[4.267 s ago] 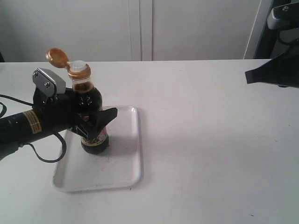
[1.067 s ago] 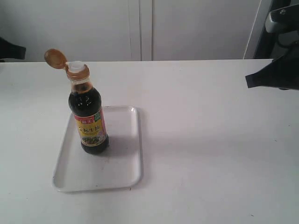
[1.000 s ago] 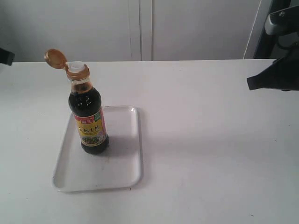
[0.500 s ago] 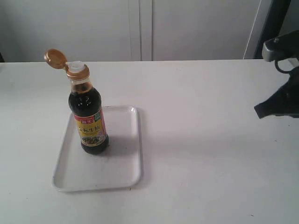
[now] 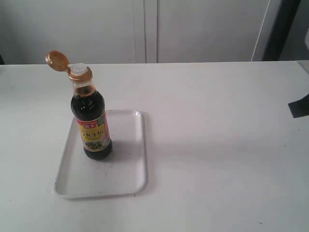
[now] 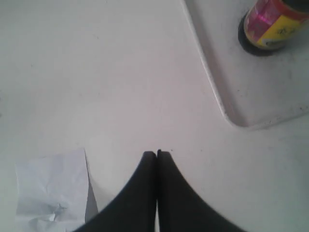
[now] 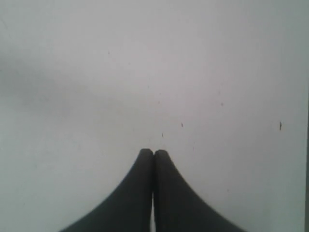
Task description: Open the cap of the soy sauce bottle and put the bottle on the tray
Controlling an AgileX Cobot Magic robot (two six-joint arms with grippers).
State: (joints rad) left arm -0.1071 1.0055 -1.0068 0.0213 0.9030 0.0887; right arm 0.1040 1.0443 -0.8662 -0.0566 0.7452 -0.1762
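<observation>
The soy sauce bottle (image 5: 91, 123) stands upright on the white tray (image 5: 123, 174), toward the tray's left side. Its orange-brown cap (image 5: 58, 60) is flipped back on its hinge, baring the white spout (image 5: 79, 68). In the left wrist view the bottle's base (image 6: 270, 26) and the tray's corner (image 6: 227, 104) show well away from my left gripper (image 6: 156, 153), which is shut and empty over bare table. My right gripper (image 7: 153, 152) is shut too, with nothing in it; only a dark tip of it (image 5: 300, 107) shows at the exterior view's right edge.
A crumpled white paper (image 6: 50, 186) lies on the table close to my left gripper. The white table (image 5: 217, 145) stretches to the right of the tray. Pale cabinet doors (image 5: 145, 29) stand behind the table.
The left arm let go of the bottle and drew back out of the exterior view. The right arm slid rightward, almost out of sight. Bottle and tray stayed put.
</observation>
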